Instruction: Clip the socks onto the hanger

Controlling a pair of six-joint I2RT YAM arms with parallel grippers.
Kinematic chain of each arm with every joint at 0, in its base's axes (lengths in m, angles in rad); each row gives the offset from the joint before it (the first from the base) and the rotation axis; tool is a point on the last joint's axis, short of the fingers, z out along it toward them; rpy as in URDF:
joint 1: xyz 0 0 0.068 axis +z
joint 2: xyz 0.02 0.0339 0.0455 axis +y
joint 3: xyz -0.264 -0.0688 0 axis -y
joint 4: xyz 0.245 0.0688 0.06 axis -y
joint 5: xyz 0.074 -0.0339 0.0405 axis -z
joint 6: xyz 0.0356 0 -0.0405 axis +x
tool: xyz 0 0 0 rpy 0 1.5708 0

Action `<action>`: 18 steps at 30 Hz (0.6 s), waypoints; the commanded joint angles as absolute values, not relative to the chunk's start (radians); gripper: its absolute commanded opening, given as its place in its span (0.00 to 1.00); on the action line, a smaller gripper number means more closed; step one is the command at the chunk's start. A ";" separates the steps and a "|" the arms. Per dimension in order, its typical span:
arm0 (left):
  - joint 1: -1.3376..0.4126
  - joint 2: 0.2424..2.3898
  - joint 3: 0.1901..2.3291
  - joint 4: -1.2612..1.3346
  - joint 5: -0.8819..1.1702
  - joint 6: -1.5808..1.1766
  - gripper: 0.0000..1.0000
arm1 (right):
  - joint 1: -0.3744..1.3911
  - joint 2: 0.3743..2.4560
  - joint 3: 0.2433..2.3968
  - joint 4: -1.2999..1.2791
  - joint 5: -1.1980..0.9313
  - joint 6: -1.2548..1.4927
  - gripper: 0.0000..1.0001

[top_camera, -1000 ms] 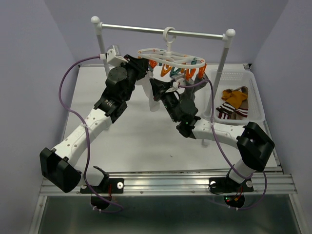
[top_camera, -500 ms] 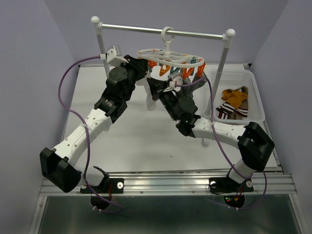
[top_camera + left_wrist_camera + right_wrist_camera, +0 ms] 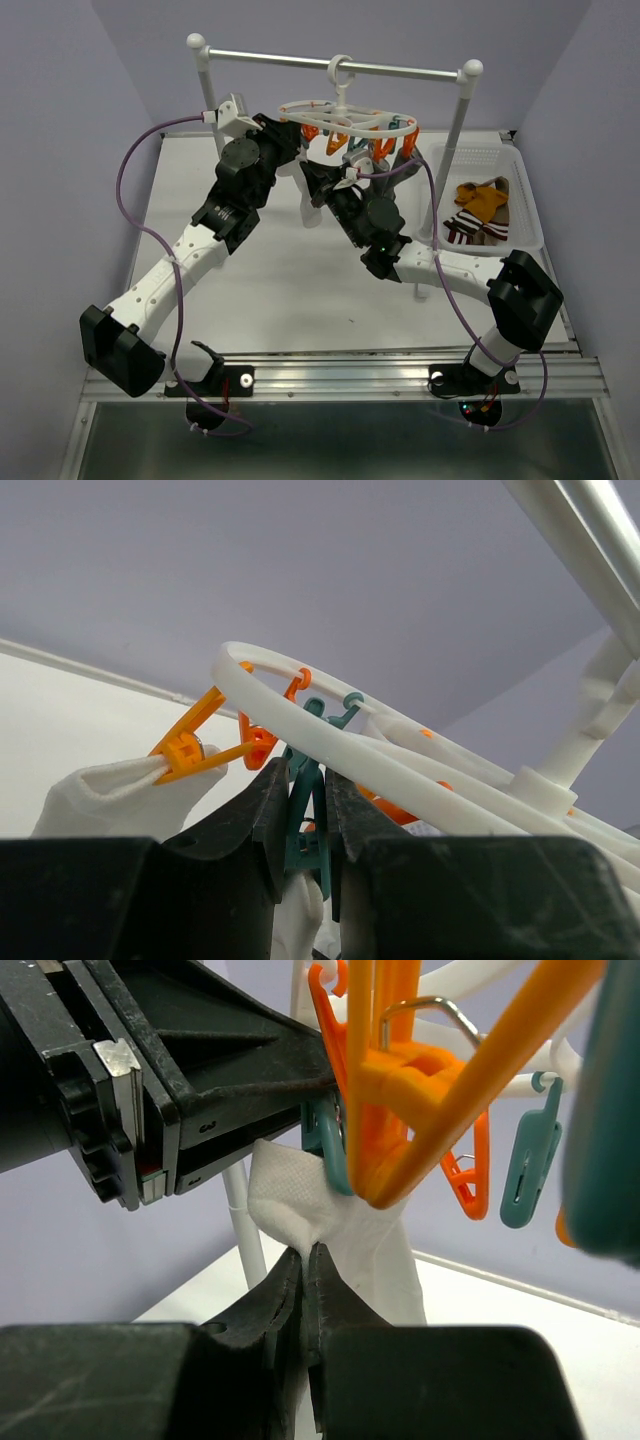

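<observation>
Pale lilac walls on three sides; white worktop [image 3: 250, 290] carrying the rail stand [image 3: 400, 70] and, to the right, a perforated basket [image 3: 533, 222] with the remaining socks [image 3: 478, 212]. The hanger [image 3: 345, 112] hangs by its hook from the rail, both arms raised under it. Left gripper [image 3: 305, 780]: jaws closed on a teal clip [image 3: 303, 825] that dangles from the ring. Right gripper [image 3: 305, 1260]: jaws pinched on a fold of the white sock [image 3: 345, 1225], held in the mouth of that clip. An orange clip [image 3: 190, 750] already grips another part of the sock. Step in hand, as judged: a second clip for this sock. The fold is already in the clip mouth; next the left jaws let go.
</observation>
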State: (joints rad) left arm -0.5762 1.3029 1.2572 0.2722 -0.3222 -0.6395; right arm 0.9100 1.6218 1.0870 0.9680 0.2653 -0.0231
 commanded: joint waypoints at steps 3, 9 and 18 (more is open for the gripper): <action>-0.578 1.253 1.253 0.298 -0.351 -0.598 0.00 | 0.907 1.597 1.144 1.012 0.287 -0.063 0.05; -0.577 1.262 1.264 0.279 -0.334 -0.589 0.00 | 0.907 1.603 1.140 1.043 0.278 -0.086 0.05; -0.577 1.253 1.264 0.279 -0.327 -0.586 0.44 | 0.907 1.600 1.135 1.057 0.259 -0.083 0.06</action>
